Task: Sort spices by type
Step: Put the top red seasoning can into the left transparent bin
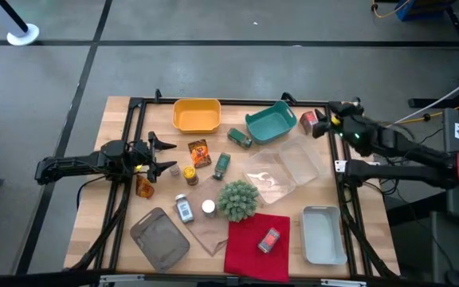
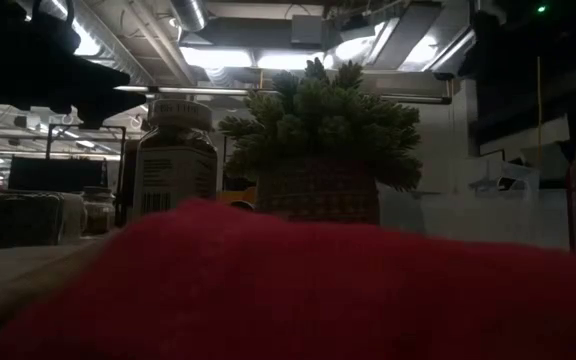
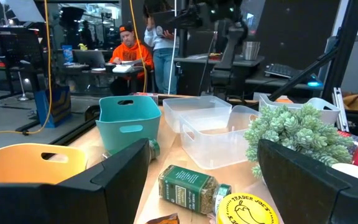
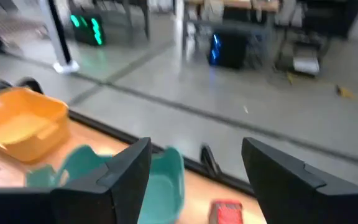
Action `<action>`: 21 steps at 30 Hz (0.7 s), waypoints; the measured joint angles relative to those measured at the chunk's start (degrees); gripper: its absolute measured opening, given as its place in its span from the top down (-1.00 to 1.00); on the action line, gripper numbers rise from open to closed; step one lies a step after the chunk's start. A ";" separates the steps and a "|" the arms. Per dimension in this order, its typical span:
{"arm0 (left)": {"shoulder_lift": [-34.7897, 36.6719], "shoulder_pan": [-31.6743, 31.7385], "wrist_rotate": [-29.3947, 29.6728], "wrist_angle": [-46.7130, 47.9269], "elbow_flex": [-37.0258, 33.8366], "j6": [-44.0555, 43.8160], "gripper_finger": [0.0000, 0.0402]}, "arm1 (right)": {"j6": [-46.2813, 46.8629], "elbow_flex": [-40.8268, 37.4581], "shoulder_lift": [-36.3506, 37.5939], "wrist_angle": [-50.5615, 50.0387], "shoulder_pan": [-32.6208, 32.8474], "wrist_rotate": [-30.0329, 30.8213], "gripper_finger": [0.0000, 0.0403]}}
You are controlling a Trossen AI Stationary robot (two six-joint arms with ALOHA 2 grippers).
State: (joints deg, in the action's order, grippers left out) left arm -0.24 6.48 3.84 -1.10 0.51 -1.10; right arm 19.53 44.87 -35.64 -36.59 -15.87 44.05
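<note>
Jaws on my left gripper (image 1: 168, 155) are gaping wide, hovering beside the yellow jar (image 1: 190, 174); right gripper (image 1: 326, 121), jaws wide too, is nearing the red tin (image 1: 309, 119). Risk: nudging that tin off the counter (image 1: 118, 207) edge.

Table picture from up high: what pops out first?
The bright red cloth at the table's near edge, with a small red tin lying on it, and the spiky green plant ball just behind it. At the far edge, a yellow bin and a teal bin stand out too.
</note>
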 joint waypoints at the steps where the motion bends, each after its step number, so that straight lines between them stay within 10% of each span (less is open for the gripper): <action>1: 0.02 0.00 0.00 0.00 0.00 0.01 -0.42 | 0.40 1.20 -1.60 -1.51 -2.60 -2.18 -0.24; 13: 0.02 0.00 0.00 0.00 0.00 0.00 -0.42 | -3.66 3.49 -20.11 -3.89 -31.62 -27.42 -0.24; 21: -0.01 0.00 0.00 0.00 0.00 0.00 -0.42 | -6.55 4.52 -29.60 -3.03 -38.28 -34.51 -0.24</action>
State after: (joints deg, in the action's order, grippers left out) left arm -0.25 6.48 3.84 -1.10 0.51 -1.10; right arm 12.98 49.39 -65.24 -39.61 -54.15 9.54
